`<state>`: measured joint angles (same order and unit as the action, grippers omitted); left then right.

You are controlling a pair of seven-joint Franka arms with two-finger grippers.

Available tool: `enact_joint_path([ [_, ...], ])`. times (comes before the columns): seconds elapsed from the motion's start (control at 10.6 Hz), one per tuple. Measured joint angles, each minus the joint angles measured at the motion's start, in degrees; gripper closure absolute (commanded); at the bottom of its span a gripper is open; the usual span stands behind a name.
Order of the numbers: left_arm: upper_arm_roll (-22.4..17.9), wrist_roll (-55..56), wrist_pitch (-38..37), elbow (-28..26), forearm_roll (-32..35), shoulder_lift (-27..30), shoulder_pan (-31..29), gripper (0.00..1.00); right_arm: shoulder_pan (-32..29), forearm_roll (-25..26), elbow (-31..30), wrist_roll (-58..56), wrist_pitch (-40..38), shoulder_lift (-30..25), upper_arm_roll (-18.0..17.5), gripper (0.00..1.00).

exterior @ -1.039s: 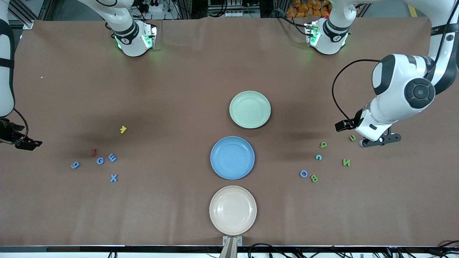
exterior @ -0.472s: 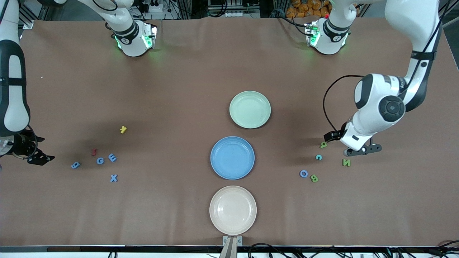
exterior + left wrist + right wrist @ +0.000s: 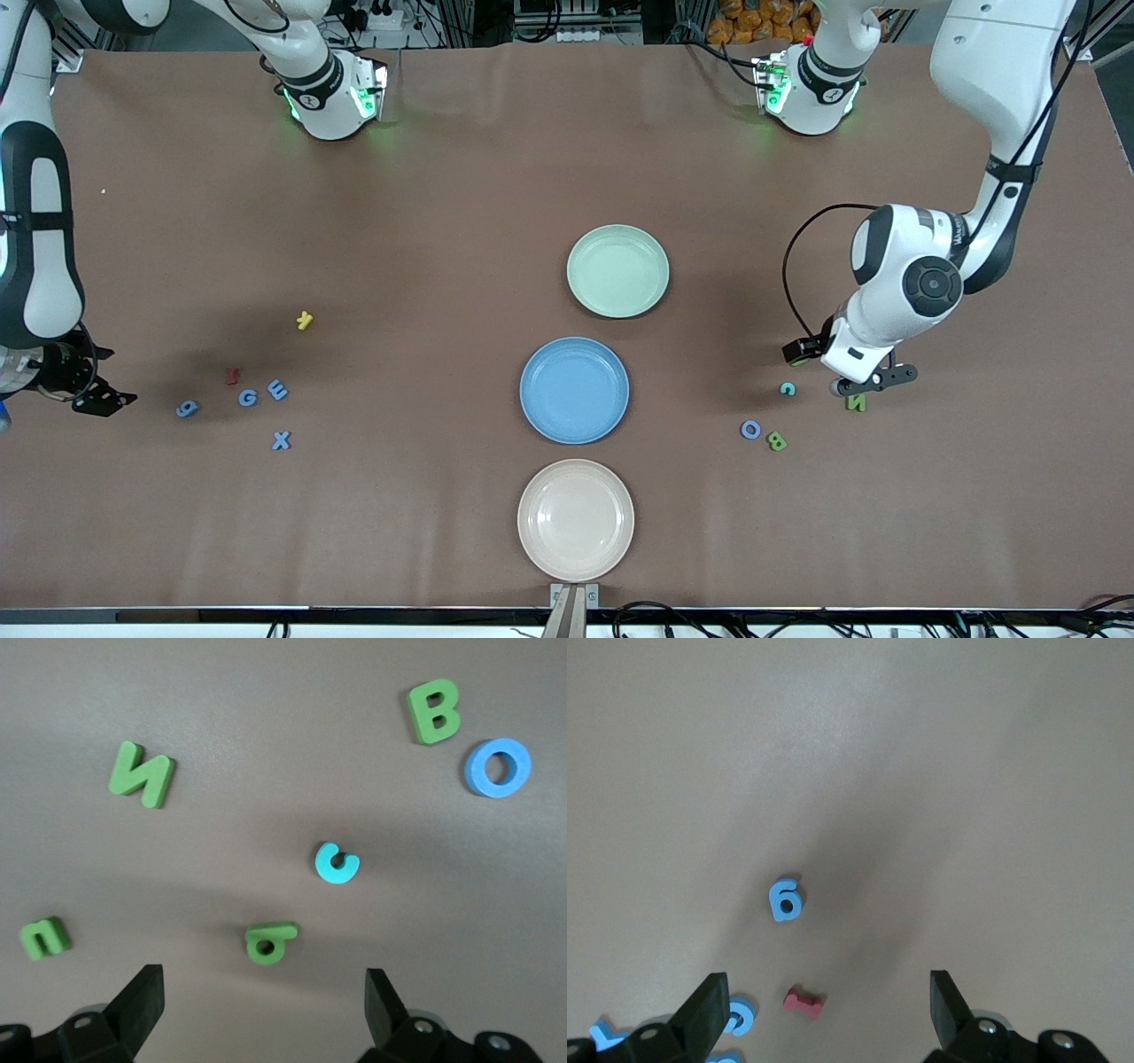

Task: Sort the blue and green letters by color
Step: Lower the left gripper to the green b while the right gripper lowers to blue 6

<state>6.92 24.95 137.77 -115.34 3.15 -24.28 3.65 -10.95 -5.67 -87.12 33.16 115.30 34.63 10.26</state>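
Approaching is the step in hand, judged from the front view: no letter lies on any plate yet, and both arms hang above their own clusters. The left gripper (image 3: pixel 852 377) is over the letters at the left arm's end of the table, above the green P (image 3: pixel 856 402), with the teal C (image 3: pixel 787 389), blue O (image 3: pixel 750 430) and green B (image 3: pixel 777 440) lying near it toward the plates. The right gripper (image 3: pixel 84 390) is near the table edge at the right arm's end, and the blue 6 (image 3: pixel 186 408), blue G (image 3: pixel 247 398), blue E (image 3: pixel 277 390), blue X (image 3: pixel 281 440), dark red letter (image 3: pixel 232 376) and yellow letter (image 3: pixel 305 320) lie from it toward the plates. The green plate (image 3: pixel 617 270), blue plate (image 3: pixel 574 390) and cream plate (image 3: pixel 576 519) stand in a row mid-table, all bare. In the left wrist view the left gripper (image 3: pixel 266 1010) has its jaws spread wide and empty, with the green P (image 3: pixel 268 942) lying almost between them, the teal C (image 3: pixel 337 863) just past it, and a small green n (image 3: pixel 44 937) off to one side. In the right wrist view the right gripper (image 3: pixel 824 1014) is likewise spread wide with nothing in it, the dark red letter (image 3: pixel 803 1001) between its jaws and the blue 6 (image 3: pixel 785 901) just ahead. The next move likely calls for the left gripper to drop straight down and pinch the green P across its thin sides; the right gripper should first shift off the red piece onto a blue one.
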Motion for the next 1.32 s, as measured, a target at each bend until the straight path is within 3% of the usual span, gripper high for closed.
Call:
enact_joint_path([
  [0.38, -0.1, 2.0, 8.5, -3.2, 0.0, -4.0, 0.1, 0.0, -0.1, -0.1, 1.2, 0.1, 1.8, 2.0, 0.0, 0.0],
  [1.32, -0.3, 7.3, 9.1, -3.8, 0.0, -5.0, 0.1, 0.0, 1.1, -0.8, 4.1, 5.1, 7.3, 7.2, -1.3, 0.0],
])
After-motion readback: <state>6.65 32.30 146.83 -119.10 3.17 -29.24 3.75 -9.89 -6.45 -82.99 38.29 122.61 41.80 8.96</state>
